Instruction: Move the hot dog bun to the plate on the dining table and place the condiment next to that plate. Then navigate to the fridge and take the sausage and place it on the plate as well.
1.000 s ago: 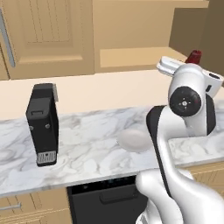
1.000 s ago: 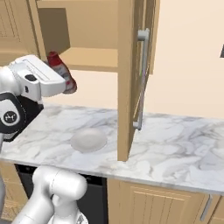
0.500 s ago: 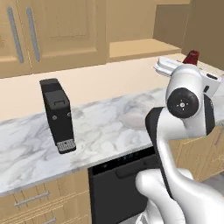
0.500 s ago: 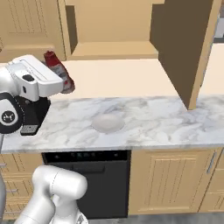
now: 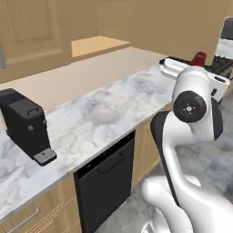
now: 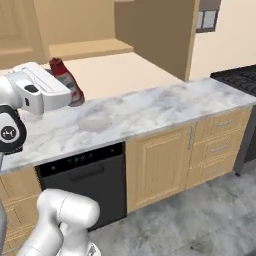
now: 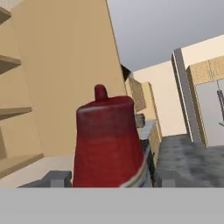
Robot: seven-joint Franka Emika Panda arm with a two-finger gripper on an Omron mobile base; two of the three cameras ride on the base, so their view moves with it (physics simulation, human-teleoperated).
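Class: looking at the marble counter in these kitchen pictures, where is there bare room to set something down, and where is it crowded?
Bare marble counter runs from the faint round mark to the stove. The coffee machine takes the other end; the gripper with the red bottle hangs near the middle.

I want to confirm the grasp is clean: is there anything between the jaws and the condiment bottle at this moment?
Nothing visible does. The condiment bottle already sits between the jaws of the gripper, raised above the marble counter; in the right base view it rises from the hand, leaning a little.
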